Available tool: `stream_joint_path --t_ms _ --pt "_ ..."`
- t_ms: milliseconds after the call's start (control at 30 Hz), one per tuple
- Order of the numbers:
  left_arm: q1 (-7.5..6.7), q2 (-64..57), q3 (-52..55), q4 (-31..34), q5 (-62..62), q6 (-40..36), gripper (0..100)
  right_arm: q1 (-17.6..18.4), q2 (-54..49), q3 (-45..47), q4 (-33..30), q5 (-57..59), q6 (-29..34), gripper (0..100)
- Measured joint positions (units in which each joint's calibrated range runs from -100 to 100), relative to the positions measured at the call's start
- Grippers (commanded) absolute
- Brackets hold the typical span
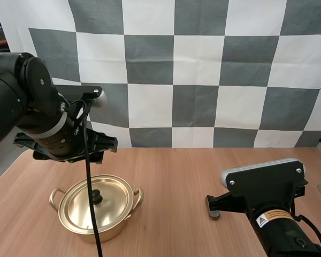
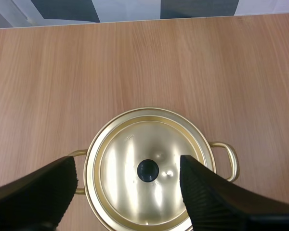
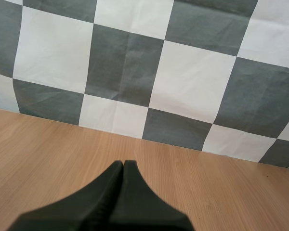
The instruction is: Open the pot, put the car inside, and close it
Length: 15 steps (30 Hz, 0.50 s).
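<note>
Nearest, at the right, the right gripper (image 3: pixel 123 164) is hanging low over the table (image 1: pixel 171 171), fingers pressed together on nothing. Left of it the gold pot (image 1: pixel 120 206) is sitting with its lid (image 2: pixel 149 154) on. Above it the left gripper (image 2: pixel 127 166) is hovering, jaws spread wide either side of the black knob (image 2: pixel 148 169), seemingly not touching it.

The high camera is looking forward and down over the wooden table (image 1: pixel 192 176) from above its near side, taking in the pot (image 1: pixel 96 210) at middle distance. The left wrist camera is hanging close over that same pot, facing down and forward. The right wrist camera is sitting low, facing forward across the table toward its far edge.
</note>
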Motion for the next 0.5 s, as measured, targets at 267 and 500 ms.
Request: stream_joint_path --t_ms 267,500 --pt "0.00 0.7 2.7 0.4 0.0 -0.5 100 0.0 0.0 0.0 0.0 1.6 0.0 0" --pt "0.00 6.1 10.8 0.4 0.0 3.2 100 0.0 0.0 0.0 0.0 1.6 0.0 0"
